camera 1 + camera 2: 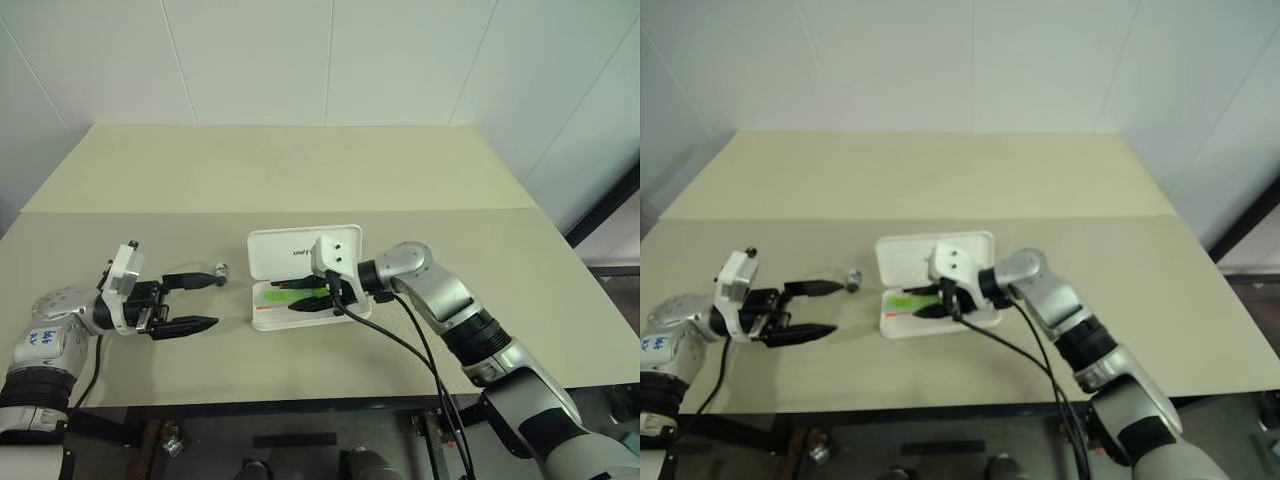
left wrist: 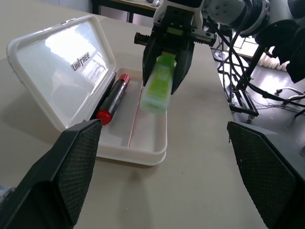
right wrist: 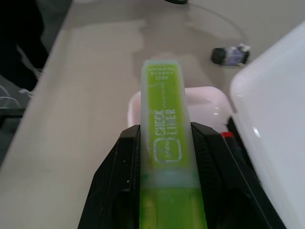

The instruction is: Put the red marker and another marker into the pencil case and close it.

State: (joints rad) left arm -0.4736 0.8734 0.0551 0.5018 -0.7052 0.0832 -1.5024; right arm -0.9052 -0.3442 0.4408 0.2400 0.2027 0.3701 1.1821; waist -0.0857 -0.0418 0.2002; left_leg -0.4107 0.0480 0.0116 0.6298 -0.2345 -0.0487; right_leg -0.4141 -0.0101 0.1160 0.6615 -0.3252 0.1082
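Lime-green and chunky, the other marker [image 3: 164, 157] sits clamped between the two black fingers of the right gripper [image 2: 167, 67], its capped end sticking out past the fingertips and tilted down toward the open tray. Both fingers [image 3: 116, 191] press flat against its sides, so this claw is clenched on the marker. It hangs over the tray half of the pencil case [image 1: 262, 320]; whether its tip touches the tray floor I cannot tell.

Under it, the case lies open on the tan table [image 1: 300, 180], its white lid [image 2: 62, 67] standing up on the hinge side with small dark logo text on it. Along the hinge side of the tray, right against the lid, lies the red marker [image 2: 112, 98], already inside, flat and lengthwise. A thin red stripe runs down the tray floor beside it, between the red marker and the spot where the green one hangs.

To the robot's left of the case, apart from it, the left gripper [image 1: 195, 300] points level toward the case with its two black fingers spread wide and nothing between them. Between that gripper and the case, near its upper fingertip, a small dark and silvery object [image 1: 221, 269] rests on the table; what it is I cannot make out.
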